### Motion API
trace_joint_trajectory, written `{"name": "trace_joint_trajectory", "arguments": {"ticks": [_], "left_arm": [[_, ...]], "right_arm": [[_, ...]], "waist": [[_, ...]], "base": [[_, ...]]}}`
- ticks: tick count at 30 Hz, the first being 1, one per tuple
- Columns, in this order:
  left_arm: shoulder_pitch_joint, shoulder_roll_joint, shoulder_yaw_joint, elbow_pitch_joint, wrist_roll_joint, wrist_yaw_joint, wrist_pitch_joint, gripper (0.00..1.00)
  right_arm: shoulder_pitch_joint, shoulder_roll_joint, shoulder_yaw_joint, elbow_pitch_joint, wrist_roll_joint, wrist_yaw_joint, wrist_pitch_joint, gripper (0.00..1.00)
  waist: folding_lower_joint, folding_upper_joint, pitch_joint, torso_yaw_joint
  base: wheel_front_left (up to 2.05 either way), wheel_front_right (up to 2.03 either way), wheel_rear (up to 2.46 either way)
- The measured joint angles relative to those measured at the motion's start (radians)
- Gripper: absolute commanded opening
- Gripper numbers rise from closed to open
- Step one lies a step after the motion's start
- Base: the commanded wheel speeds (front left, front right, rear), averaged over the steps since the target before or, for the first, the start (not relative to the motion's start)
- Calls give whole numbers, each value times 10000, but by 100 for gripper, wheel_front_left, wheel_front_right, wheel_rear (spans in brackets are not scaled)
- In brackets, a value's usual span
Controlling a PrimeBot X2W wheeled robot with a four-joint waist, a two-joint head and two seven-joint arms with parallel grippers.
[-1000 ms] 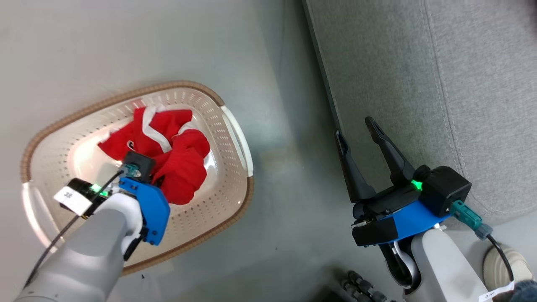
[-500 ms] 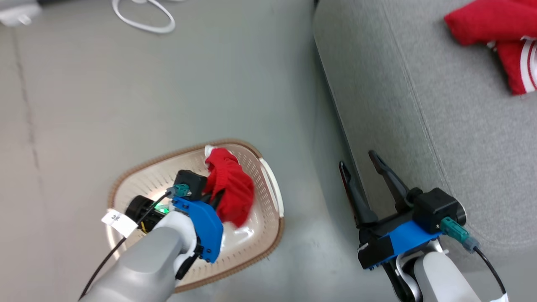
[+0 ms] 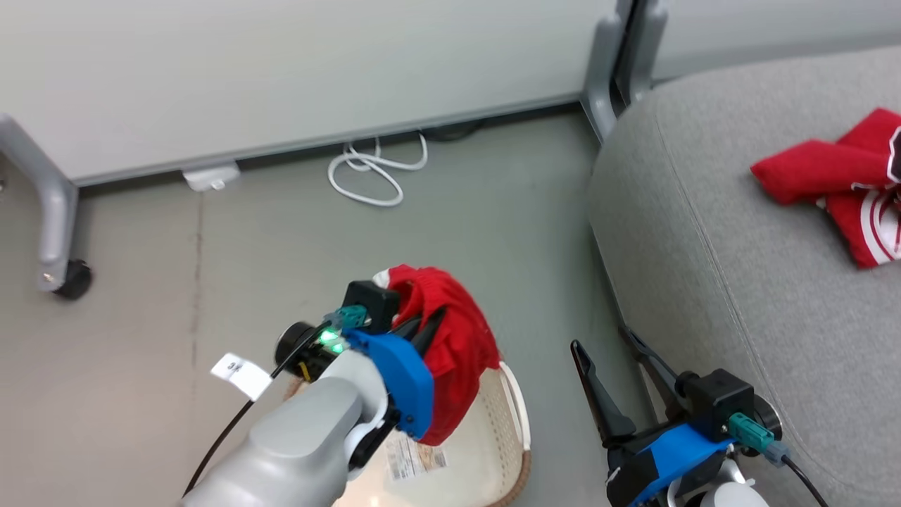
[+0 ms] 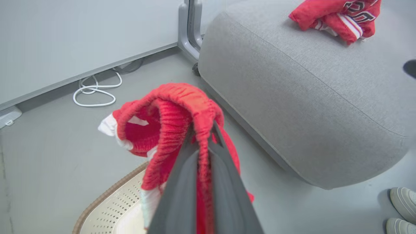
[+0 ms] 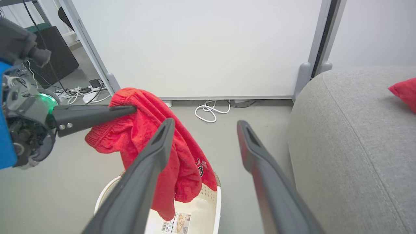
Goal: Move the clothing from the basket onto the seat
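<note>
My left gripper (image 3: pixel 431 322) is shut on the waistband of the red shorts (image 3: pixel 461 345), which hang above the cream basket (image 3: pixel 508 415) with their lower end still inside it. From the left wrist the elastic band (image 4: pixel 182 97) drapes over the closed fingertips. Right of the basket stands the grey seat (image 3: pixel 732 282), with the red jersey (image 3: pixel 838 183) lying crumpled on its far right. My right gripper (image 3: pixel 602 339) stays open and empty between basket and seat. Its wrist view shows the shorts (image 5: pixel 146 130) pinched by the left fingers (image 5: pixel 97 115).
A white cable (image 3: pixel 376 172) lies coiled on the grey floor by the foot of a pale partition wall. A partition leg with a castor (image 3: pixel 67 278) stands at the far left. A person's white shoes (image 4: pixel 403 204) are beside the seat's near corner.
The left gripper has lifted the shorts up out of the basket. The head camera has tilted up, bringing the wall and the jersey on the seat into view. The right gripper stays open.
</note>
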Motion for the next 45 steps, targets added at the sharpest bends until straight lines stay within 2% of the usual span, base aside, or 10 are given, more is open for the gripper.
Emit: {"name": "trace_joint_trajectory", "arguments": {"ticks": [8,15,22,36,45], "left_arm": [[-736,-284,56,-623,-46,0,54,0],[-1686,-464,12,-970,228,15,286,0],[-2394,-685,-4,-1361,370,73,435,0],[-2540,-798,-71,-1670,255,236,552,0],[-2584,-809,-128,-1833,194,372,523,0]], "right_arm": [[360,0,52,-280,-13,0,353,100],[557,0,104,-443,19,0,512,100],[649,0,184,-470,52,0,648,100],[569,0,364,-489,61,0,754,100],[-138,0,617,-105,82,0,663,100]], "waist": [[1,0,-889,650],[2,0,-1227,982],[3,0,-1369,1067],[3,0,-1347,953],[4,0,-1317,878]], "base": [[0,0,0],[0,0,0],[0,0,0],[0,0,0],[0,0,0]]}}
